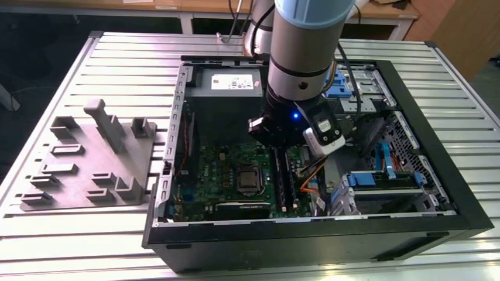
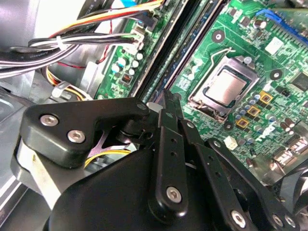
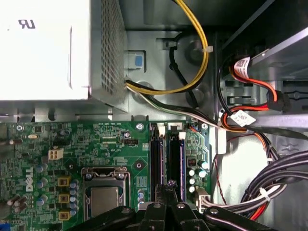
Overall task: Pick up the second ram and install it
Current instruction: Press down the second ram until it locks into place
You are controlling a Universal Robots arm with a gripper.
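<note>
The gripper (image 1: 275,143) is lowered into the open computer case (image 1: 437,175), over the far end of the memory slots on the green motherboard (image 1: 211,170). In both wrist views its black fingers (image 3: 168,192) are seen pressed together at the tips, with nothing clamped between them. The second ram (image 3: 176,159) is seated upright in a slot, as a long dark blue-green strip just beside another stick (image 3: 156,159) that stands parallel to it, on the side away from the processor socket (image 3: 105,197). The fingertips (image 2: 166,98) are held directly above the far ends of these two sticks; whether they touch cannot be told. The grey power-supply box (image 1: 230,82) is set at the far end of the case. The grey holder tray (image 1: 86,164) is laid on the table (image 1: 47,246) at the exterior view's left, well apart from the case.
</note>
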